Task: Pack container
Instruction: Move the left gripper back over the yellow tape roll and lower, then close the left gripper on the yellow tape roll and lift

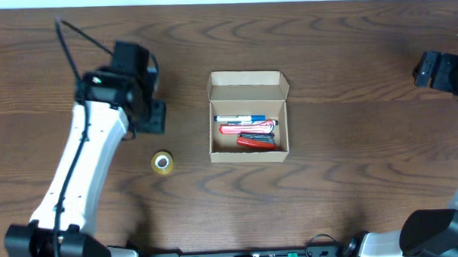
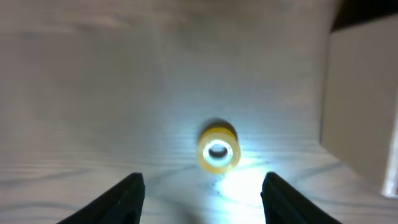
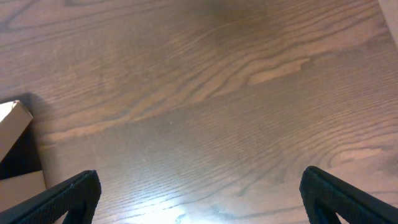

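Hovering wide-spread, left gripper (image 2: pixel 202 188) faces probable yellow tape roll (image 2: pixel 218 151).

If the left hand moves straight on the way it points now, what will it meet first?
Probably the yellow tape roll, lying on the table centred ahead of the open left hand; nothing shows between them, though depth is unclear.

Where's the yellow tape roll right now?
Overhead, the tape roll lies left of the open cardboard box, off its near-left corner, near the left tool.

One container (image 1: pixel 247 88), one yellow tape roll (image 1: pixel 162 163), and about four markers (image 1: pixel 247 130).
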`<state>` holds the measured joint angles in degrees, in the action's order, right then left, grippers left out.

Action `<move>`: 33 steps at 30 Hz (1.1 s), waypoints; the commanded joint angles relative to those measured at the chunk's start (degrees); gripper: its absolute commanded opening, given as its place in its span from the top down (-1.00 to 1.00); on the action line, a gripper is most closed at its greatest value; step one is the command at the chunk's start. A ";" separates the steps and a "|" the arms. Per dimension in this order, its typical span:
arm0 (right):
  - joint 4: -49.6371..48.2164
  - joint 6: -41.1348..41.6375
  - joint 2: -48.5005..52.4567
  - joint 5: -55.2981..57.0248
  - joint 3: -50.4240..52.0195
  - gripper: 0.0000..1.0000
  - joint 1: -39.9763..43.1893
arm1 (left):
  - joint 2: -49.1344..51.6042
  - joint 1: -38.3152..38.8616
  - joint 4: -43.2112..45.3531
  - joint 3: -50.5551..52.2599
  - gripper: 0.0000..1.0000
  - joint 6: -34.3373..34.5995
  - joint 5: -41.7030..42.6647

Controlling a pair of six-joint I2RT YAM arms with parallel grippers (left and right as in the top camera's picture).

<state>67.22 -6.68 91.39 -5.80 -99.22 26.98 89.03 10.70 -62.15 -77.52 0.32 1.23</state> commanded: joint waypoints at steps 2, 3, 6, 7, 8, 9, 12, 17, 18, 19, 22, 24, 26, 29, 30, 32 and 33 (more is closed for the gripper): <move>0.07 -0.24 -0.09 -0.48 0.09 -0.98 0.37 | 0.09 0.63 6.14 10.27 -0.17 4.15 3.19; 0.07 -0.22 -0.09 -0.46 0.09 -0.99 0.37 | 0.09 0.61 7.63 12.20 -0.18 4.70 3.08; 0.09 -0.22 -0.09 -0.46 0.09 -0.99 0.37 | 0.09 0.20 11.10 16.74 -0.20 6.60 2.82; 0.09 -0.22 -0.09 -0.46 0.09 -0.98 0.37 | 0.09 0.02 11.93 17.86 -0.20 7.10 2.84; 0.09 -0.22 -0.09 -0.46 0.09 -0.99 0.37 | 0.09 0.04 12.90 19.04 -0.20 7.67 2.86; 0.09 -0.22 -0.09 -0.46 0.09 -0.98 0.37 | 0.09 0.02 13.55 19.91 -0.21 8.13 2.86; 0.09 -0.22 -0.09 -0.46 0.11 -0.99 0.37 | 0.09 0.02 14.75 21.99 -0.22 9.05 2.67; 0.57 -0.22 -0.09 -0.46 0.13 -0.99 0.37 | 0.09 -1.20 17.03 25.09 -0.24 10.54 1.25; 0.68 -0.22 -0.09 -0.46 0.13 -0.98 0.37 | 0.09 -1.86 17.27 25.49 -0.25 10.71 1.38; 0.72 -0.22 -0.09 -0.46 0.13 -0.99 0.37 | 0.09 -2.43 17.46 25.68 -0.25 10.97 1.38; 0.72 -0.22 -0.09 -0.46 0.13 -0.99 0.35 | 0.09 -4.48 17.70 25.70 -0.28 10.78 1.84; 0.72 -0.22 -0.09 -0.46 0.13 -0.98 0.37 | 0.09 -5.53 17.68 25.70 -0.29 10.29 2.03; 0.72 -0.22 -0.09 -0.46 0.13 -0.99 0.37 | 0.09 -6.08 17.88 25.73 -0.30 9.55 2.89; 0.74 -0.22 -0.09 -0.46 0.13 -0.99 0.35 | 0.09 -6.27 18.10 25.73 -0.30 9.31 2.91; 0.79 -0.22 -0.09 -0.46 0.13 -0.99 0.37 | 0.09 -6.27 18.21 25.73 -0.31 9.29 2.91; 0.90 -0.22 -0.09 -0.46 0.13 -0.98 0.37 | 0.09 -6.27 18.51 25.75 -0.31 9.16 3.23; 0.94 -0.22 -0.09 -0.46 0.13 -0.99 0.37 | 0.09 -6.27 18.64 25.77 -0.32 9.07 3.41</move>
<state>67.96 -6.68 91.39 -5.82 -99.20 26.98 89.03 4.60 -43.64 -51.99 10.26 4.12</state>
